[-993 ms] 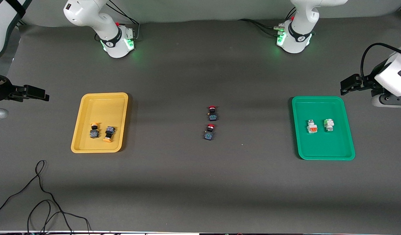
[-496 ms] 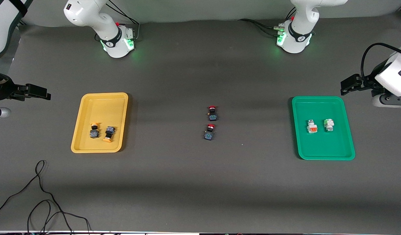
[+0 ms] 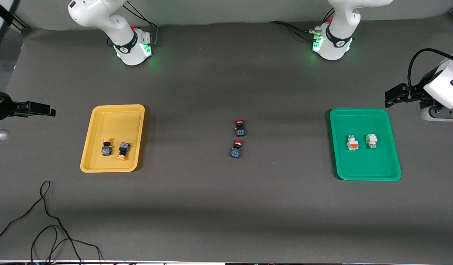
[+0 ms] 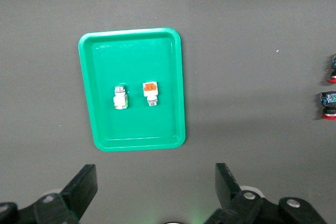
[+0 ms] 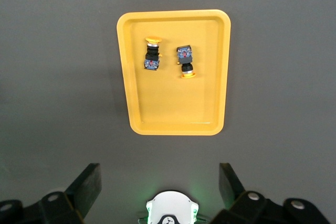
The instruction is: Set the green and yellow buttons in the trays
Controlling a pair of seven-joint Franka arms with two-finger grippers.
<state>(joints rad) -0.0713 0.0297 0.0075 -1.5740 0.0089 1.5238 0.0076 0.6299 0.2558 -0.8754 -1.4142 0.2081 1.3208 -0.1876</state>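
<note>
Since a second ago the right end effector (image 3: pixel 46 109) has been shifted slightly down the front view at its nine-o'clock edge, while the buttons and trays have been left where they were. The two dark-bodied yellow-capped buttons (image 3: pixel 107 147) are found lying side by side, not touching, in the yellow tray (image 3: pixel 97 162), in the half of it nearer the front camera; one cap is turned toward twelve o'clock, the other toward six. The two white-bodied buttons (image 3: pixel 352 142), one orange-accented and one green-accented, are laid side by side near the middle of the green tray (image 3: pixel 359 169). The yellow tray is set toward the right arm's end of the desk (image 3: pixel 226 206), the green tray toward the left arm's end, well apart. Between the trays, at the centre of the desk, two red-capped buttons (image 3: pixel 240 127) are lined up one nearer the camera than the other, caps toward twelve o'clock. The right end effector is held over the desk at nine o'clock from the yellow tray, its fingers (image 5: pixel 89 179) spread wide with nothing between them. The left end effector (image 3: pixel 390 96) is held over the desk at about one o'clock from the green tray, its fingers (image 4: pixel 84 182) likewise spread wide and empty. A black cable (image 3: pixel 46 221) is seen looped on the desk at seven o'clock of the front view.
</note>
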